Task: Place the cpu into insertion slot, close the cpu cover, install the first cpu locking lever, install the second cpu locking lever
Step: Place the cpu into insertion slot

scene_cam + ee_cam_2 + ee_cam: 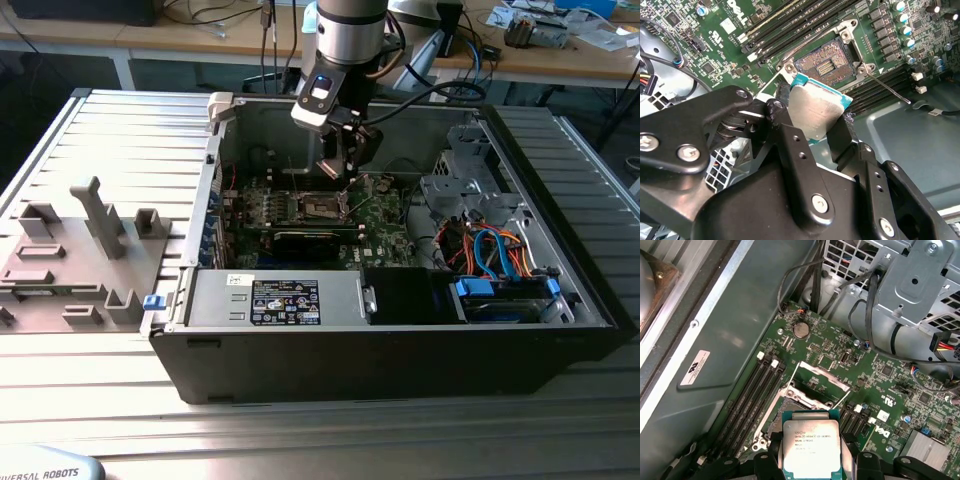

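The jaws are clamped on the chip (816, 107), one on each side edge. The chip hangs in the air close to the socket (826, 62) and is not in it yet. So I think the first step is in hand: putting the chip into the socket.

The socket is open and bare. In the first wrist view the cover (821, 376) stands up at the far side of the socket. A thin lever (886, 88) sticks out beside the socket, not locked down. This step calls for care, I think. The chip must lie flat, line up with the socket's corners and go down softly.

Some things are hard to see. The chip hides the near part of the socket in the first wrist view. Its underside is hidden. I cannot pick out the second lever for sure. In the exterior view the chip looks small. Farther off are the green board (385, 228), the computer case (350, 370) and the surface (300, 440) under it.
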